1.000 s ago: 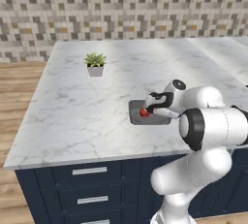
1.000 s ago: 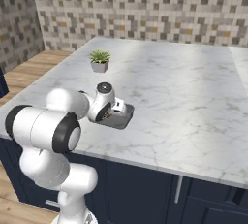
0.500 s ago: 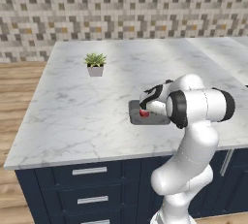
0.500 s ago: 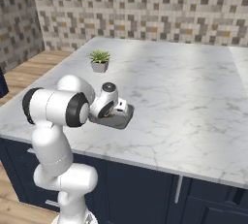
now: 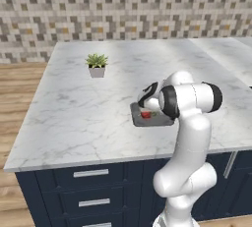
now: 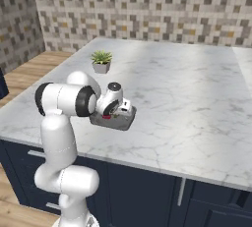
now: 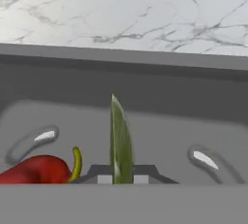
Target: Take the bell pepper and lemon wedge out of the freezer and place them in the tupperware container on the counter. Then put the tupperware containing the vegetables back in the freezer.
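In the hand view the olive-green lemon wedge [image 7: 120, 140] stands on edge between my gripper's [image 7: 121, 175] dark tips, which are shut on it low inside the dark grey tupperware container [image 7: 145, 85]. The red bell pepper [image 7: 36, 169] lies on the tray floor just left of the wedge. From the left base view my gripper [image 5: 149, 109] reaches down into the tupperware container [image 5: 137, 121], with the bell pepper [image 5: 146, 115] showing red under the hand. The right base view has the tupperware container [image 6: 123, 122] near the front of the white marble counter [image 6: 187, 88], largely covered by the hand.
A small potted plant [image 5: 97, 65] stands on the counter behind and to the left of the tray. Navy drawers with silver handles [image 5: 90, 173] run below the counter's front edge. The tiled wall closes the back.
The arm's elbow has swung up and in, so the forearm now stands over the tray's near side. The hand stays low in the tray with the wedge.
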Robot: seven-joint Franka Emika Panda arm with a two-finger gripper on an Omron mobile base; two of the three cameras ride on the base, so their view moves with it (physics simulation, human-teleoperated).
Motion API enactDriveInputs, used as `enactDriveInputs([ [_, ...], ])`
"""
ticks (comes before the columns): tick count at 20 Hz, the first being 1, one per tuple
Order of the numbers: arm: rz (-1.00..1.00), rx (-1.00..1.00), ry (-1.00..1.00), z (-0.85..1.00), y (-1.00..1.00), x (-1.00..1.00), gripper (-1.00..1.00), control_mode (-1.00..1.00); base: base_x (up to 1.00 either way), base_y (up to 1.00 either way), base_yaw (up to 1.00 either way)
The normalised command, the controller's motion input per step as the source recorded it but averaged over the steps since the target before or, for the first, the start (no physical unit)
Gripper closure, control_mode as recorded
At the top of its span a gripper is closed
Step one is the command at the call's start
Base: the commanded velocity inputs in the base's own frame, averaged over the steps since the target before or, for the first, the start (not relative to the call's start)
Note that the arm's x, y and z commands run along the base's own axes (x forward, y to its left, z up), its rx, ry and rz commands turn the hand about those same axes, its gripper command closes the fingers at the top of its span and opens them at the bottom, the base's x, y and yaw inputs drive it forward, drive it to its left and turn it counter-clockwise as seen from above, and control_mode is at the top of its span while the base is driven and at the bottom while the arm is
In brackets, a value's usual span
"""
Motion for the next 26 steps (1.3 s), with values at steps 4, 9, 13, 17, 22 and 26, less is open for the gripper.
enactDriveInputs([
  [4, 0.0, 0.0, 0.02, -0.11, 0.01, 0.03, -1.0, -1.0, 0.0, 0.0, 0.0],
  [9, 0.0, 0.0, -0.11, 0.27, 0.0, -0.5, -1.0, -1.0, 0.0, 0.0, 0.0],
  [13, 0.0, 0.0, -0.14, 0.62, -0.02, -0.65, -1.0, -1.0, 0.0, 0.0, 0.0],
  [17, 0.0, 0.0, -0.11, 0.77, -0.23, -0.69, -1.0, -1.0, 0.0, 0.0, 0.0],
  [22, -0.01, -0.02, 0.0, 0.71, -0.3, -0.22, -1.0, -1.0, 0.0, 0.0, 0.0],
  [26, -0.05, -0.05, 0.03, 0.57, -0.46, 0.0, -1.0, -1.0, 0.0, 0.0, 0.0],
])
